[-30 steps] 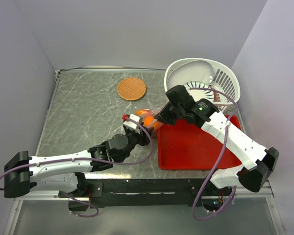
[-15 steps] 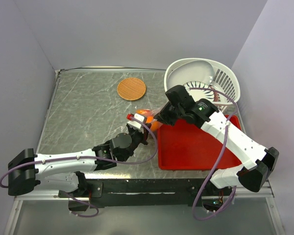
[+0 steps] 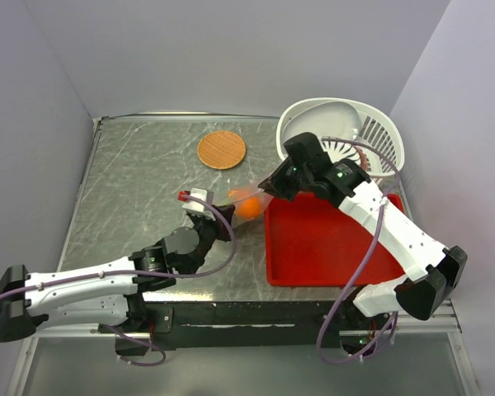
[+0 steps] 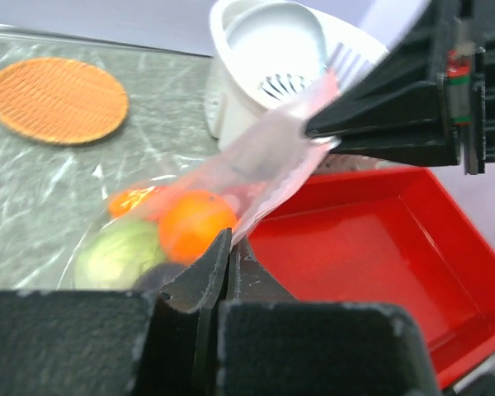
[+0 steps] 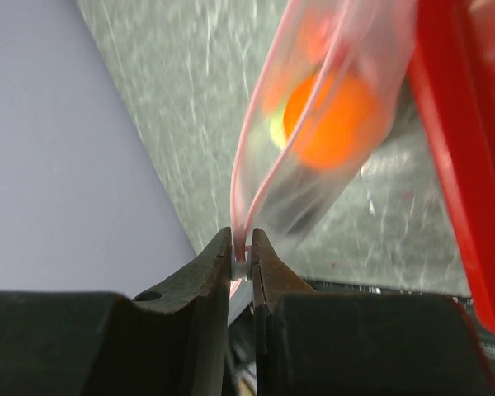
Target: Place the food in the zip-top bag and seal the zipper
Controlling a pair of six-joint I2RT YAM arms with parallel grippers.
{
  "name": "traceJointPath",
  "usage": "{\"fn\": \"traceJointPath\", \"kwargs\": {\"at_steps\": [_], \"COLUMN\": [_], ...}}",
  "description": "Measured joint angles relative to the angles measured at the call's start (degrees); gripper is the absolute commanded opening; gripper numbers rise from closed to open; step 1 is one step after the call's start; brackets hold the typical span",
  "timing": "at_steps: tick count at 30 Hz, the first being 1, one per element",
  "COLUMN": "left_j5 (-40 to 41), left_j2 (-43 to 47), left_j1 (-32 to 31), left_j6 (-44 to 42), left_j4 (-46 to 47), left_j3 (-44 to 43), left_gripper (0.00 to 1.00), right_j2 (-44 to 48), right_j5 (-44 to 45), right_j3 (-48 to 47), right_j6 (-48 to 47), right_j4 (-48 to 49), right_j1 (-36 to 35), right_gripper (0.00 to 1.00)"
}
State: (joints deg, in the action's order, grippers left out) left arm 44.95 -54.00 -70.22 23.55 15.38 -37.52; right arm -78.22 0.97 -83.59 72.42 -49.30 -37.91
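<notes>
The clear zip-top bag (image 3: pixel 249 202) hangs stretched between my two grippers, just left of the red tray. Inside it I see the food: an orange ball (image 4: pixel 190 223), a pale green cabbage-like ball (image 4: pixel 120 252) and an orange-red fruit (image 4: pixel 132 198). My left gripper (image 4: pixel 229 239) is shut on the bag's near end; from above it (image 3: pixel 224 213) lies left of the bag. My right gripper (image 5: pixel 241 247) is shut on the small white slider of the pinkish zipper (image 5: pixel 238 165), at the bag's far end (image 3: pixel 272 186). The orange ball (image 5: pixel 334 120) shows blurred through the plastic.
A red tray (image 3: pixel 330 247) lies right of the bag, under the right arm. A white slotted basket (image 3: pixel 346 132) stands at the back right. A flat orange-brown disc (image 3: pixel 221 149) rests on the marbled table at the back. Walls close in on both sides.
My left gripper has shut on the bag's near end and pulled back to the left. The right gripper shifted slightly back, so the bag is now drawn out between them.
</notes>
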Motion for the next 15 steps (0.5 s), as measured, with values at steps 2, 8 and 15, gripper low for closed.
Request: {"fn": "traceJointPath", "kwargs": {"at_steps": [2,8,15], "left_j5": [2.05,9.77,15.43], "left_j2": [1.77,6.56,11.58], "left_j1": [-0.02,-0.11,-0.11], "left_j6": [2.38,10.82,17.97], "left_j4": [-2.89,-13.42,-23.98], "left_j3": [0.0,-0.11,-0.46], "left_gripper": [0.01,0.01,0.01], "right_j2": [-0.35,-5.25,-13.22], "right_j5": [-0.15,0.31,0.09], "right_j3": [-0.2,-5.62,-13.44], "right_j6": [-0.68,-3.63,-6.75], "right_j4": [0.07,-0.26,-0.63], "right_j1": [2.25,7.13,9.57], "right_gripper": [0.17,0.17,0.16]}}
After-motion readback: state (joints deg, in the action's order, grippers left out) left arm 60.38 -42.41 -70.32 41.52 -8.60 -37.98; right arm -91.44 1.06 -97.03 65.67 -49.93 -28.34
